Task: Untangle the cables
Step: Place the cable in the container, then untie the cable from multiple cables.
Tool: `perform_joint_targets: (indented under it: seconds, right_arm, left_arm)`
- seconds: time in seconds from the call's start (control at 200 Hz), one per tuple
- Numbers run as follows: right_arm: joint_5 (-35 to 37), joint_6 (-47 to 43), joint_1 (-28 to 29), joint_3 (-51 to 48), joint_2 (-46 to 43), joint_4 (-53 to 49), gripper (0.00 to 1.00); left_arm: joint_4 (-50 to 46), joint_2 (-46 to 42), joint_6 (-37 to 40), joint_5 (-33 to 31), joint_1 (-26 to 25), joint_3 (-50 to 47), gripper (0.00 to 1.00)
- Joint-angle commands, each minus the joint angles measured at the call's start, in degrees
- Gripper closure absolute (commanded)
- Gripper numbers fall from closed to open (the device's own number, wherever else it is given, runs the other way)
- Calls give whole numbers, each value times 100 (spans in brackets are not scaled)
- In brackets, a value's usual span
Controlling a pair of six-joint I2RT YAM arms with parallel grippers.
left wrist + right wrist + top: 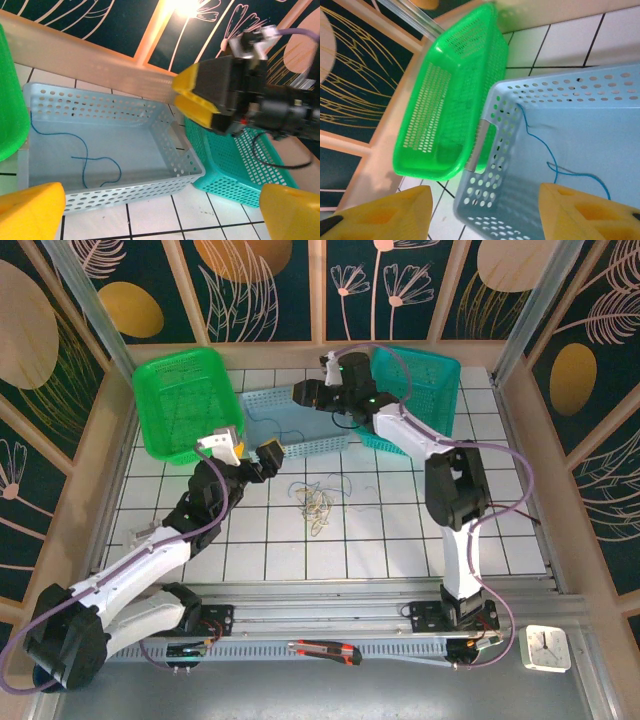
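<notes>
A small loose knot of pale, yellowish and blue cables (320, 498) lies on the white tiles in the middle of the table. A single thin blue wire (86, 161) (555, 162) lies inside the light blue basket (310, 445). My right gripper (300, 396) (482, 220) hovers over that basket, open, with nothing between its yellow fingers (196, 98). My left gripper (256, 453) (162, 217) is open and empty, just in front of the basket's near wall and left of the knot. A thin black loop (272, 159) shows over the teal basket, under the right wrist.
A green basket (185, 400) stands tilted at the back left, touching the light blue one (490, 200). A teal basket (425, 385) (235, 170) is at the back right. Wooden walls ring the table. A small clock (547, 647) and a red-black tool (325, 651) sit by the arm bases.
</notes>
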Motion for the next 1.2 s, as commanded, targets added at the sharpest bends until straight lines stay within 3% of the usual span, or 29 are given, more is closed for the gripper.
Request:
perform_joint_targets:
  seconds: [0.0, 0.475, 0.771, 0.961, 1.196]
  right_arm:
    - [117, 50, -29, -634, -798, 551, 42]
    - [1225, 328, -154, -4441, -3968, 181, 43]
    - [1697, 1536, -95, -6203, -5672, -332, 37]
    - [1719, 2225, 4, -6889, -6066, -249, 28]
    - [1427, 3057, 56, -7562, -5664, 713, 25]
  left_arm:
    - [-174, 216, -34, 244, 39, 311, 1]
    - [-430, 1259, 233, 854, 40, 1059, 1]
    - [-494, 1728, 261, 1188, 39, 1361, 1]
    - [-439, 1999, 244, 1379, 39, 1514, 1]
    - [-361, 2181, 235, 1448, 43, 1569, 1]
